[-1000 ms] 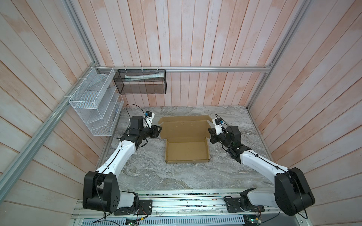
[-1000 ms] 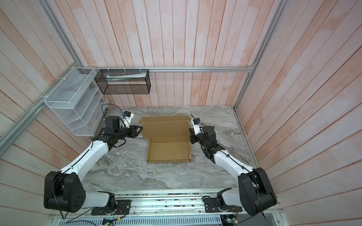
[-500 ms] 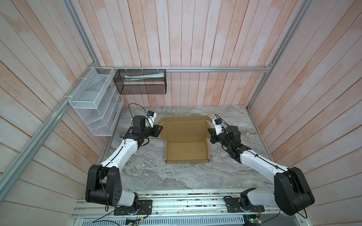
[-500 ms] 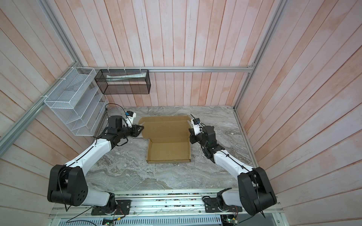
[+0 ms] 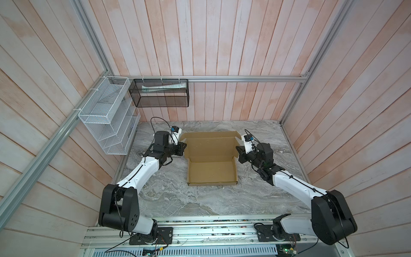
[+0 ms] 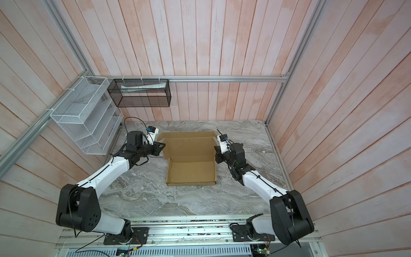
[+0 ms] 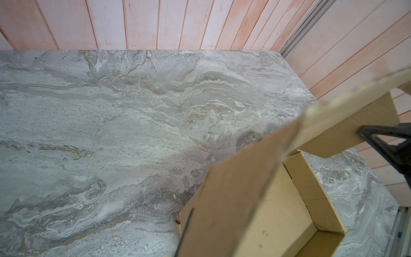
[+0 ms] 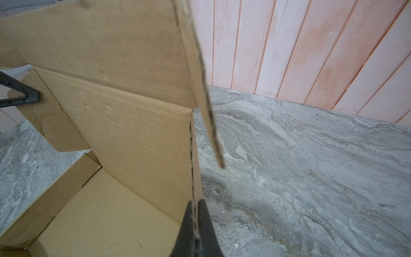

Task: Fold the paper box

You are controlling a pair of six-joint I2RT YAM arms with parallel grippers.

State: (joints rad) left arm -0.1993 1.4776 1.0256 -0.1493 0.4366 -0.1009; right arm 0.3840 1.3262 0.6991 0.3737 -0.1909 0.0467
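Observation:
The paper box is a tan cardboard mailer on the marble table, its tray to the front and its lid raised behind it. My left gripper is shut on the lid's left side flap, which covers the jaws in the left wrist view. My right gripper is shut on the lid's right edge, and thin cardboard shows between its black fingers.
A white wire rack hangs on the left wall and a black mesh basket on the back wall. The marble table ends in front at an aluminium rail. Wooden walls close three sides.
My left gripper has moved right up to the lid's left flap and closed on it. The right gripper and the box have stayed where they were.

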